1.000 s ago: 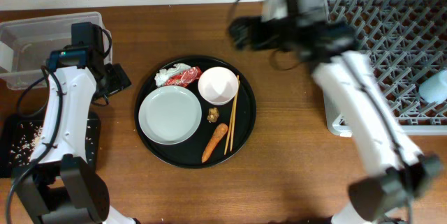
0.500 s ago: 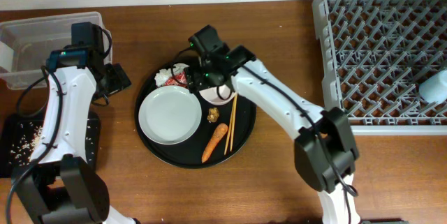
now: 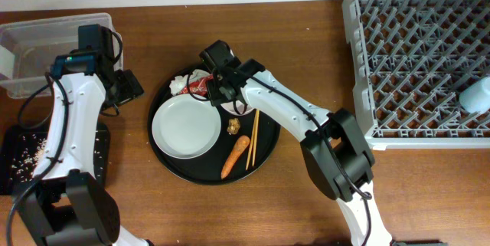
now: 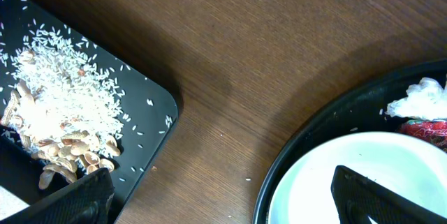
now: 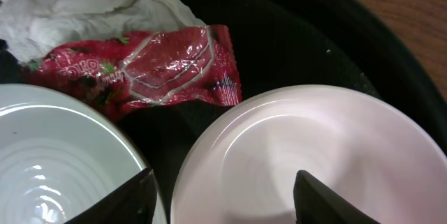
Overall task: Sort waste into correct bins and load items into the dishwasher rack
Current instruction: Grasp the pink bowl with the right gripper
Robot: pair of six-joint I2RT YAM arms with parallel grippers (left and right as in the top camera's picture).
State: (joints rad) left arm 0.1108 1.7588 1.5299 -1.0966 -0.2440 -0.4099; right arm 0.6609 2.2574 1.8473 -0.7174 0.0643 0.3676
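A dark brown, wood-grained tabletop (image 3: 321, 54) runs back to a pale wall strip. On the round black tray (image 3: 268, 148) lies the red wrapper (image 5: 154, 67), its white lettering too creased to read, touching the white tissue (image 5: 91, 8). The right claw (image 5: 223, 185) stands partly open astride the rim of the pinkish bowl (image 5: 293, 147), beside the plate (image 5: 49, 161). The left claw (image 4: 223, 195) hangs wide over bare wood near the rice-strewn flat tray (image 4: 143, 116).

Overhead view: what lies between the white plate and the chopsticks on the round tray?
The small brown lump and the orange carrot lie between plate and chopsticks, as the overhead view shows.
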